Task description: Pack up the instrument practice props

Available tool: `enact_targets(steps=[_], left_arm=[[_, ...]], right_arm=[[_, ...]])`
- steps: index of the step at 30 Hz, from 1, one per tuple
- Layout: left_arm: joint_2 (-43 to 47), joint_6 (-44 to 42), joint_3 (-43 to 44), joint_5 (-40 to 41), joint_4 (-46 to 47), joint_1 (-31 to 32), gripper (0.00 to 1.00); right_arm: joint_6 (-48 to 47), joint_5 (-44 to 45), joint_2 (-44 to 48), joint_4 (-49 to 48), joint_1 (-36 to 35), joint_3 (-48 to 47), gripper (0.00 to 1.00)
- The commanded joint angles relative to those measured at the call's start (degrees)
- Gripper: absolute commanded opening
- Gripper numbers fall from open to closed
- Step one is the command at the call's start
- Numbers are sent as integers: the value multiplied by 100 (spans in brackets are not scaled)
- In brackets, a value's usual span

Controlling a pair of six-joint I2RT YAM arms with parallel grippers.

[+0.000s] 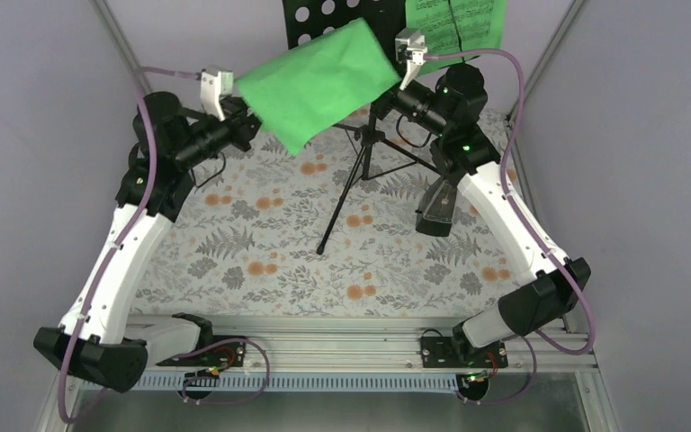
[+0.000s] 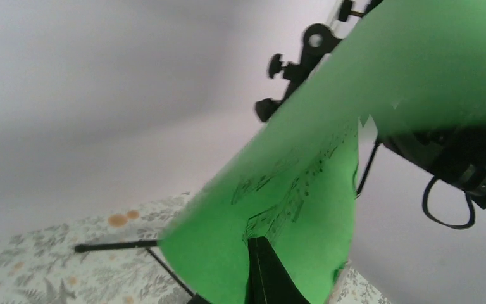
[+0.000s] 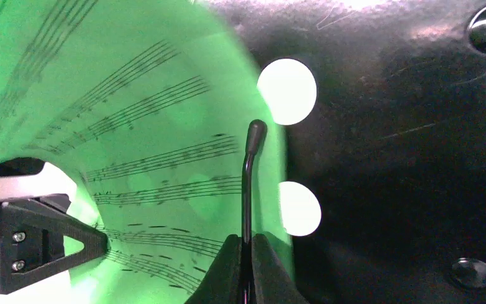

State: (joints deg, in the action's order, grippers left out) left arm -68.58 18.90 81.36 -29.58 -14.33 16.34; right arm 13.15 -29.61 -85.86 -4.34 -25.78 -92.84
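Note:
A black tripod music stand point(image 1: 360, 171) stands at the back middle, its hole-punched desk point(image 1: 319, 18) at the top. A bright green music sheet point(image 1: 319, 81) curls off the desk toward the left. My left gripper point(image 1: 254, 115) is shut on the sheet's left edge, and the pinch shows in the left wrist view point(image 2: 262, 253). My right gripper point(image 1: 381, 95) is at the sheet's right edge. It is shut on the stand's thin black page-holder wire point(image 3: 247, 183), which lies over the sheet point(image 3: 164, 158) against the desk point(image 3: 405, 158). A second green sheet point(image 1: 457, 22) rests on the desk's right side. The dark pyramid metronome point(image 1: 438, 209) stands on the cloth under the right arm.
A floral cloth point(image 1: 261, 261) covers the table. Grey walls close in on the left, right and back. The stand's tripod legs point(image 1: 333, 225) spread over the middle of the cloth. The left gripper's finger point(image 3: 44, 250) shows at the lower left of the right wrist view.

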Motion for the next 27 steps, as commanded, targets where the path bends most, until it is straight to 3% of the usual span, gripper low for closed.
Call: enact_targets(steps=[1,15,18,22,27], left_arm=[[502,365,-689,-29,123,-533,2],[1510,1818,-4139,-171,698,-1724,2],[1338,1968,-4781,-199,787,-1941,2],[721,2047,-5345,-954,1132,-2428,2],[428,1857,-5465,-764,1064,-2541,2]], right_arm=[[-68,137,193,-103,-6,78,4],[-107,-5,288,-137,-1,266,4],[-64,-114,315,-186,-6,245,4],[3,-311,370,-278,-2,213,4],[-27,-392,461,-275,-4,174,28]])
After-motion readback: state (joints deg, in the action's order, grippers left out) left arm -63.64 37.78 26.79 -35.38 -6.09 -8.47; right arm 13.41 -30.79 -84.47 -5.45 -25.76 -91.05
